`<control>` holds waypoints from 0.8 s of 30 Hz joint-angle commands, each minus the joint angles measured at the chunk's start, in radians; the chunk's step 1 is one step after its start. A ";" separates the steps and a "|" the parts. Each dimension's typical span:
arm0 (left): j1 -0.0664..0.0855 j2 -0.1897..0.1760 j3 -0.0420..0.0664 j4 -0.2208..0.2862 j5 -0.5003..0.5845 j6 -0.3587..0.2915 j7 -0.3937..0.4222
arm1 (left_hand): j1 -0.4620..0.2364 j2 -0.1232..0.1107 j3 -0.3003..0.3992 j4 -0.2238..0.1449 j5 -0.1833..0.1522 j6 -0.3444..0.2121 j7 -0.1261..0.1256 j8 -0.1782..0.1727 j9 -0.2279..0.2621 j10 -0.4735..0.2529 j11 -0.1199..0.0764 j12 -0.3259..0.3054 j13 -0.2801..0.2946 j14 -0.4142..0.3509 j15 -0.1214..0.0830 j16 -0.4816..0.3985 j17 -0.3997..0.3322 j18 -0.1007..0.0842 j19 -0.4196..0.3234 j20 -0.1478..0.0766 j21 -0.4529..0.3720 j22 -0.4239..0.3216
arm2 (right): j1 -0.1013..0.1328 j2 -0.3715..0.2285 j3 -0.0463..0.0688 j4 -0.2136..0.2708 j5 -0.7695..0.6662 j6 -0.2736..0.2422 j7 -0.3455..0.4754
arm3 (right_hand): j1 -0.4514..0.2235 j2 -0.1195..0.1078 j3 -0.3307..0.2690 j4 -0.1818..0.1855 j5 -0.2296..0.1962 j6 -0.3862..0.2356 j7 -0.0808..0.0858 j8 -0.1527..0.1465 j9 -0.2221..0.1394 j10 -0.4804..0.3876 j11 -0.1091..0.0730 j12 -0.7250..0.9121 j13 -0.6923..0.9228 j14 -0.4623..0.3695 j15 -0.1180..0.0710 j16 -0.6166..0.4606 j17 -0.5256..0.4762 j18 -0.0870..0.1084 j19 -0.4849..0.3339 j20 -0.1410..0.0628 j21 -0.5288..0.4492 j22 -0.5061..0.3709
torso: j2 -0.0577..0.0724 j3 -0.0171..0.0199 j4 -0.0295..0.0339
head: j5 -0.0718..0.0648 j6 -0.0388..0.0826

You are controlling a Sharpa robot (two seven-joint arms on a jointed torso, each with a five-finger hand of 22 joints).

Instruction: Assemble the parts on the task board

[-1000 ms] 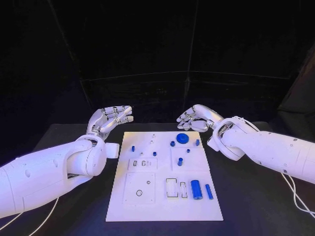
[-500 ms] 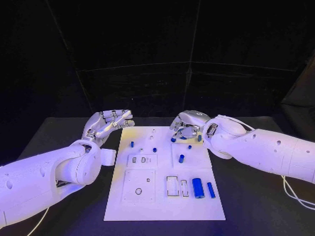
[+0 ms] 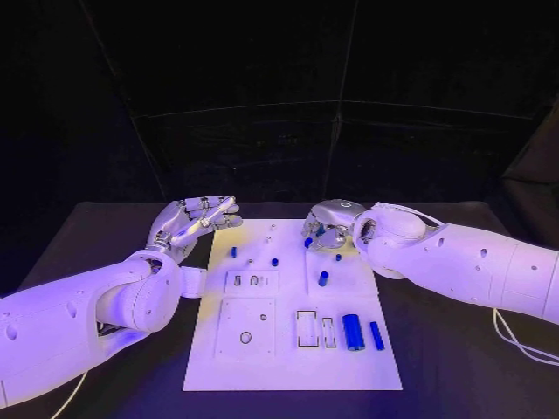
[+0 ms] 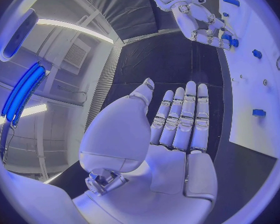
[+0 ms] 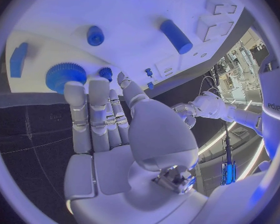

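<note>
The white task board [image 3: 293,367] lies in the middle of the black table. My right hand [image 3: 330,225] hovers over its far end, fingers curled and holding nothing. Its fingertips [image 5: 74,87] reach the edge of a blue gear [image 5: 65,74]; I cannot tell whether they touch it. A small blue knob [image 5: 105,73] sits beside the gear. My left hand [image 3: 194,218] is open with straight fingers, just off the board's far left corner. On the board's near right lie a thick blue cylinder [image 3: 351,332] and a thinner blue rod [image 3: 376,335].
More blue pegs stand mid-board, one [image 3: 321,280] right of centre and small ones [image 3: 274,262] further left. Rectangular recesses [image 3: 306,328] and a raised block with an oval slot [image 3: 245,338] lie near the front. Black table [image 3: 103,253] flanks the board.
My right hand has come down and in over the board's far end, onto the blue gear. The left hand has hardly moved. The camera has shifted a little.
</note>
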 commanded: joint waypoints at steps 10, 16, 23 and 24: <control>0.002 -0.003 0.001 0.003 0.004 0.022 -0.006 | -0.006 0.005 -0.003 -0.012 0.004 -0.010 0.011 -0.009 -0.001 -0.010 0.007 -0.013 -0.001 -0.006 0.007 -0.010 -0.003 0.005 0.008 0.001 -0.009 -0.005 | 0.004 0.005 0.001 -0.006 -0.036 0.036 -0.028 | -0.019 0.043 0.016 0.016 0.003 0.001 -0.001 -0.002 0.000 0.014 -0.002 0.005 -0.001 0.018 0.004 0.104 0.094 -0.020 0.032 -0.001 0.072 0.091 | 0.008 -0.0003 0.0024 | 0.002 -0.005; 0.002 -0.002 0.001 0.001 0.004 0.023 -0.010 | -0.007 0.007 -0.004 -0.012 0.005 -0.012 0.012 -0.011 -0.001 -0.012 0.008 -0.016 -0.001 -0.007 0.008 -0.011 -0.003 0.005 0.008 0.001 -0.010 -0.006 | 0.004 0.007 0.001 -0.011 -0.032 0.041 -0.026 | -0.016 0.066 0.044 0.021 -0.026 0.015 -0.004 0.002 0.001 0.030 -0.006 0.006 -0.001 0.018 0.001 0.146 0.131 -0.025 0.044 -0.002 0.101 0.130 | 0.010 0.0000 0.0025 | 0.000 -0.004; 0.002 -0.002 0.001 0.004 0.004 0.026 -0.016 | -0.007 0.008 -0.003 -0.013 0.005 -0.013 0.012 -0.011 -0.001 -0.013 0.009 -0.016 -0.001 -0.007 0.008 -0.012 -0.004 0.005 0.008 0.001 -0.011 -0.006 | 0.004 0.012 0.001 -0.016 -0.031 0.049 -0.030 | -0.013 0.078 0.083 0.022 -0.055 0.039 -0.006 0.005 0.003 0.057 -0.012 0.008 -0.001 0.023 -0.002 0.210 0.192 -0.037 0.073 -0.005 0.148 0.197 | 0.013 -0.0005 0.0044 | 0.000 -0.008; 0.002 -0.002 0.001 0.003 0.004 0.027 -0.016 | -0.007 0.008 -0.003 -0.013 0.005 -0.013 0.012 -0.011 -0.001 -0.014 0.009 -0.017 -0.001 -0.007 0.008 -0.012 -0.004 0.005 0.008 0.002 -0.011 -0.006 | 0.005 0.013 0.001 -0.017 -0.031 0.049 -0.031 | -0.013 0.078 0.087 0.022 -0.056 0.042 -0.007 0.005 0.003 0.060 -0.012 0.009 -0.001 0.023 -0.003 0.216 0.199 -0.038 0.076 -0.006 0.153 0.204 | 0.013 -0.0005 0.0044 | 0.000 -0.008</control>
